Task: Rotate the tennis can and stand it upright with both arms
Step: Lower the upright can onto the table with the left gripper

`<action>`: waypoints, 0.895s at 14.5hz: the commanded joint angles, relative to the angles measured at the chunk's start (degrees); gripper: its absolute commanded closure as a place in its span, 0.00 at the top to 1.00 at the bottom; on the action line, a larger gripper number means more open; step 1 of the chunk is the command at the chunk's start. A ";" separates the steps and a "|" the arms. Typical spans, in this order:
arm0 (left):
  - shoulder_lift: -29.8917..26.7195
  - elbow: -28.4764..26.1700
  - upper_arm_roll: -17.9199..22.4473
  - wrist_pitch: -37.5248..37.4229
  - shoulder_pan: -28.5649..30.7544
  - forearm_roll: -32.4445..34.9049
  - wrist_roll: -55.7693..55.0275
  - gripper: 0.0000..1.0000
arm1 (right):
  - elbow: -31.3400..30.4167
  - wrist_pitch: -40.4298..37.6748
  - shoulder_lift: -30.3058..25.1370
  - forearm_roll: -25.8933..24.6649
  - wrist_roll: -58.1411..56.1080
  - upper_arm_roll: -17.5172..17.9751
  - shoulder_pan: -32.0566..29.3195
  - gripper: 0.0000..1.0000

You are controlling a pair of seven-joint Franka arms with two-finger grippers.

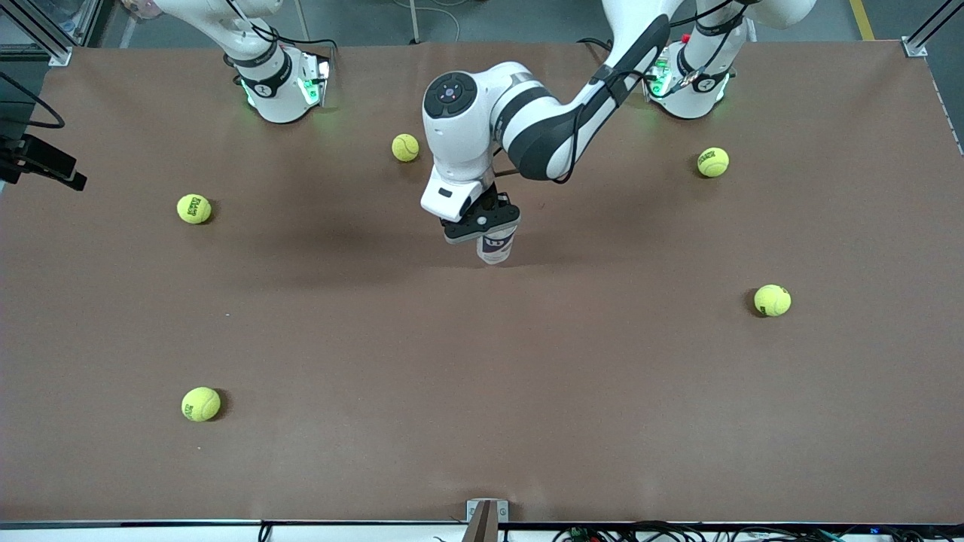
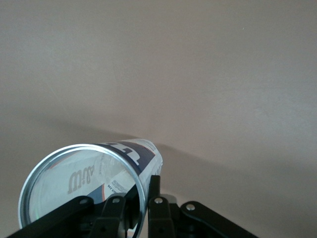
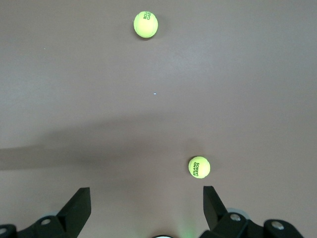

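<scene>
The tennis can point(image 1: 495, 247) is at the middle of the table, nearly upright with its silvery rim on top; I cannot tell whether its base touches the table. My left gripper point(image 1: 486, 222) is shut on the can's rim. In the left wrist view the can point(image 2: 133, 153) shows its open mouth, and the left gripper point(image 2: 141, 187) pinches the wall, with one finger point(image 2: 155, 184) outside and the other inside. My right gripper point(image 3: 146, 198) is open and empty, held high over the table near its base; it shows at the left edge of the front view.
Several yellow-green tennis balls lie scattered: one point(image 1: 405, 147) near the left arm's elbow, one point(image 1: 194, 208) and one point(image 1: 201, 404) toward the right arm's end, and one point(image 1: 712, 162) and one point(image 1: 773, 300) toward the left arm's end. Two balls point(image 3: 145, 24) point(image 3: 199, 167) lie under the right gripper.
</scene>
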 commanded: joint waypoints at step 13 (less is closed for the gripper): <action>2.58 3.47 2.38 -0.84 -2.93 0.83 -0.65 0.32 | -0.69 0.03 -1.39 -0.34 -0.16 1.75 0.85 1.00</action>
